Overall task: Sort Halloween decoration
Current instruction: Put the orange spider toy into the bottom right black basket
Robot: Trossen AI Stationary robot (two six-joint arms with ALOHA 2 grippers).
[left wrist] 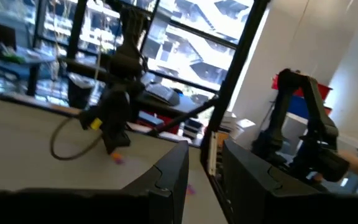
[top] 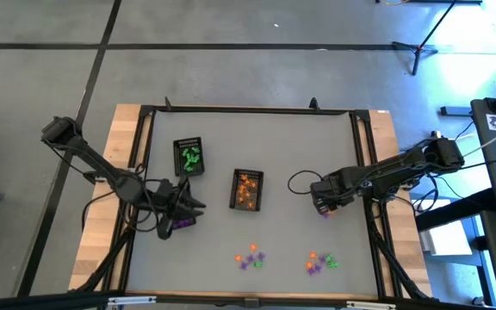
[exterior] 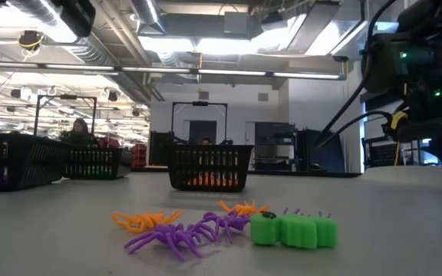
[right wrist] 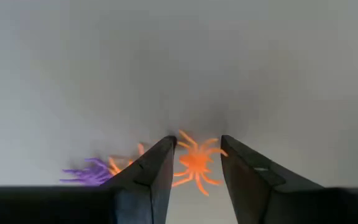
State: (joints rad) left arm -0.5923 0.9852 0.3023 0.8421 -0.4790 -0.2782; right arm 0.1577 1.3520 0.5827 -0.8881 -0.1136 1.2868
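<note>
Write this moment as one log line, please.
right gripper: open around orange spider | left gripper: moving high beside purple tray

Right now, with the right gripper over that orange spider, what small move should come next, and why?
Probably lower the right gripper straight down and close on the orange spider. The right wrist view shows the spider lying on the grey table between the open fingers, with a purple spider off to one side, so a straight descent should catch only the orange one.
</note>
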